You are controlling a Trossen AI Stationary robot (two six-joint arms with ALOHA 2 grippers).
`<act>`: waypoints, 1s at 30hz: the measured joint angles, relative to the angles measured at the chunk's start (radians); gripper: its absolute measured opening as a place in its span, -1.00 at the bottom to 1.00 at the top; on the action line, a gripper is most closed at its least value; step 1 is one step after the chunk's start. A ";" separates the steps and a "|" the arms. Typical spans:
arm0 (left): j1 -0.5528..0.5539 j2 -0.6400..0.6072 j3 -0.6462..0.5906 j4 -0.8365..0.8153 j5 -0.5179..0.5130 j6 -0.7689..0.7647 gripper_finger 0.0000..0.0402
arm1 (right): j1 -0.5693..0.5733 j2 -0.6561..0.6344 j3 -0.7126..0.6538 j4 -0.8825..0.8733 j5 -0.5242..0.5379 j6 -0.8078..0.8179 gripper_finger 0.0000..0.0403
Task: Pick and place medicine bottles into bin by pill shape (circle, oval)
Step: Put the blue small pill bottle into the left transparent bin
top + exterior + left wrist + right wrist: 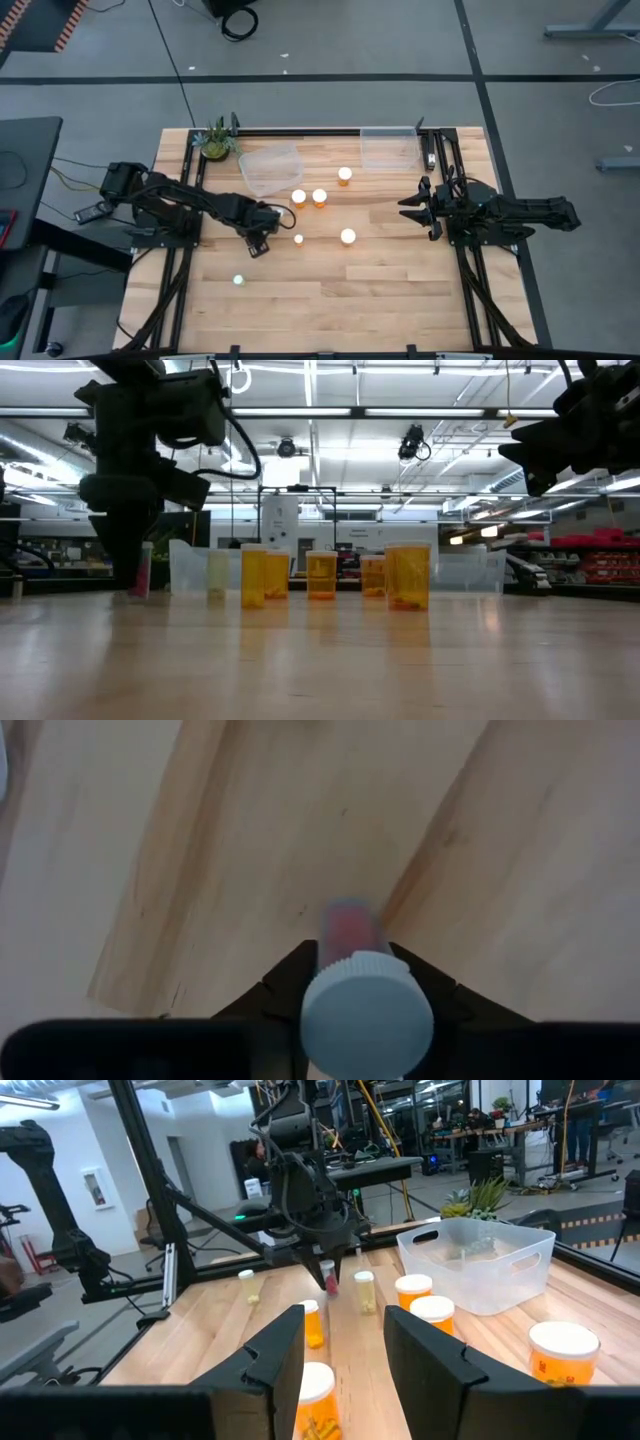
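Observation:
My left gripper point(258, 241) points down near the table's left middle, shut on a narrow bottle with a pink body point(347, 928) and a white cap point(367, 1012). The same bottle point(328, 1276) also appears in the right wrist view. Several wider orange bottles point(320, 197) point(348, 237) stand upright on their bases mid-table. Two narrow ones point(298, 239) point(238, 280) stand nearer. My right gripper point(408, 207) waits level at the right side, a small gap between its fingers point(275, 1355) and nothing in it. My left gripper pinches the pink bottle's upper body, just under the cap point(340, 948), between its two fingers point(286, 982). The fingers come from above, pointing down, one on each side. The bottle is upright, and in the low view its base point(141, 592) seems to rest on the tabletop.
Two clear plastic bins stand at the far edge, one left of centre point(270, 168) and one right of centre point(388, 148). A small green plant point(215, 140) sits at the far left corner. Bare wood lies along the near half of the table point(400, 300).

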 joint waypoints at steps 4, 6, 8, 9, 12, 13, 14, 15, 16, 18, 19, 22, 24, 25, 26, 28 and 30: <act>0.002 0.000 0.042 -0.008 0.000 0.024 -0.48 | 0.000 0.000 0.000 0.000 0.000 0.000 -0.27; 0.011 0.000 0.070 -0.034 0.002 0.040 -0.45 | 0.000 0.000 0.000 0.000 0.000 0.000 -0.27; 0.025 0.000 0.107 -0.068 0.001 0.051 -0.43 | 0.000 0.000 0.000 0.000 0.000 0.000 -0.27; 0.034 -0.001 0.125 -0.085 0.001 0.063 -0.43 | 0.000 0.000 0.000 0.000 0.000 0.000 -0.27; 0.065 0.000 0.177 -0.133 0.001 0.097 -0.43 | 0.000 0.000 0.000 0.000 0.000 0.000 -0.27; 0.078 0.000 0.192 -0.138 0.000 0.114 -0.44 | 0.000 0.000 0.000 0.000 0.000 0.000 -0.27; 0.092 -0.001 0.208 -0.140 0.000 0.128 -0.44 | 0.000 0.000 0.000 0.000 0.000 0.000 -0.27; 0.106 -0.001 0.220 -0.142 0.000 0.147 -0.45 | 0.000 0.000 0.000 0.000 0.000 0.000 -0.27; 0.121 0.000 0.234 -0.144 0.000 0.165 -0.45 | 0.000 0.000 0.000 0.000 0.000 0.000 -0.27; 0.154 -0.001 0.259 -0.141 -0.001 0.203 -0.44 | 0.000 0.000 0.000 0.000 0.000 0.000 -0.27; 0.172 0.000 0.270 -0.141 -0.001 0.221 -0.43 | 0.000 0.000 0.000 0.000 0.000 0.000 -0.27; 0.229 -0.001 0.295 -0.143 0.000 0.278 -0.43 | 0.000 0.000 0.000 0.000 0.000 0.000 -0.27; 0.271 -0.001 0.309 -0.141 -0.001 0.310 -0.43 | 0.000 0.000 0.000 0.000 0.000 0.000 -0.27; 0.294 -0.001 0.313 -0.140 -0.001 0.331 -0.43 | 0.000 0.000 0.000 0.000 0.000 0.000 -0.27; 0.317 -0.001 0.314 -0.136 -0.001 0.349 -0.43 | 0.000 0.000 0.000 0.000 0.000 0.000 -0.27; 0.365 -0.001 0.315 -0.124 -0.002 0.382 -0.44 | 0.000 0.000 0.000 0.000 0.000 0.000 -0.27; 0.415 -0.001 0.315 -0.115 -0.006 0.413 -0.45 | 0.000 0.000 0.000 0.000 0.000 0.000 -0.27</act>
